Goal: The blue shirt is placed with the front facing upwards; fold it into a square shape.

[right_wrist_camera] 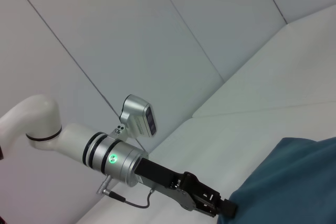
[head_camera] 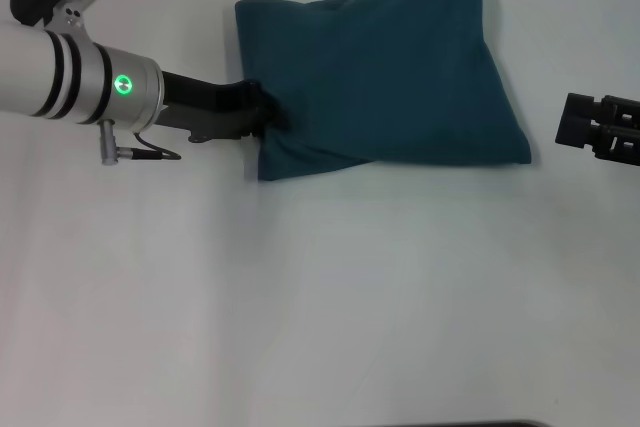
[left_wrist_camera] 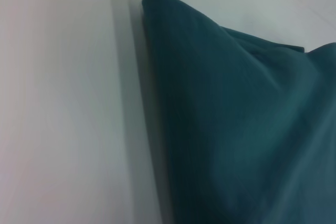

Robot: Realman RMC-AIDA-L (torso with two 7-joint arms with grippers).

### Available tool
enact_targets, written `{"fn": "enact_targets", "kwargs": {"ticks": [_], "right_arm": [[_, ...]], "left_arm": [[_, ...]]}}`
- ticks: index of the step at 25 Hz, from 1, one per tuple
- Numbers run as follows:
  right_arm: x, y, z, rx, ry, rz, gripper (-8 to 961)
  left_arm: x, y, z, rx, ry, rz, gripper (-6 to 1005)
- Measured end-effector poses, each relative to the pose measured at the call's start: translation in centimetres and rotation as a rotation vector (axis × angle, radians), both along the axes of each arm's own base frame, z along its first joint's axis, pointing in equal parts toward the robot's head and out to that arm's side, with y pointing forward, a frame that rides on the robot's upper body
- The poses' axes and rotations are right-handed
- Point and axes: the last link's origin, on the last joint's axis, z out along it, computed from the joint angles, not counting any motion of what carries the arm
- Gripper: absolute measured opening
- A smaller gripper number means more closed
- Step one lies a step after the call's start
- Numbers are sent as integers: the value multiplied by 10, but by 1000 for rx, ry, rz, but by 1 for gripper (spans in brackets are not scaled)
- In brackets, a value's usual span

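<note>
The blue shirt [head_camera: 390, 77] lies folded into a rough four-sided bundle on the white table, plain teal side up, with no lettering showing. My left gripper [head_camera: 268, 112] reaches in from the left and is closing on the shirt's left edge, near its lower corner; a crease runs from there across the cloth. The right wrist view shows this left gripper [right_wrist_camera: 224, 208] touching the shirt's edge [right_wrist_camera: 294, 182]. The left wrist view shows the shirt [left_wrist_camera: 236, 129] on the right and bare table on the left. My right gripper [head_camera: 575, 130] hangs just right of the shirt, apart from it.
The white table [head_camera: 350, 297] stretches in front of the shirt. A pale panelled wall [right_wrist_camera: 157, 35] stands behind the table. A thin cable [head_camera: 150, 152] hangs under the left wrist.
</note>
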Motion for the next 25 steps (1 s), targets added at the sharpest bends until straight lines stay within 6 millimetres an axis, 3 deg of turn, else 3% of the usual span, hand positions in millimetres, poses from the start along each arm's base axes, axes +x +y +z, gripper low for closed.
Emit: {"fn": "enact_targets", "kwargs": {"ticks": [5, 13, 25], "right_arm": [[0, 1, 0, -1, 3, -10, 748], [5, 1, -3, -7, 14, -41, 748], [4, 6, -5, -21, 26, -72, 748]], "left_arm": [[1, -1, -1, -1, -1, -1, 250], [-5, -10, 6, -35, -9, -32, 146], [-50, -52, 42, -85, -42, 45, 144]]}}
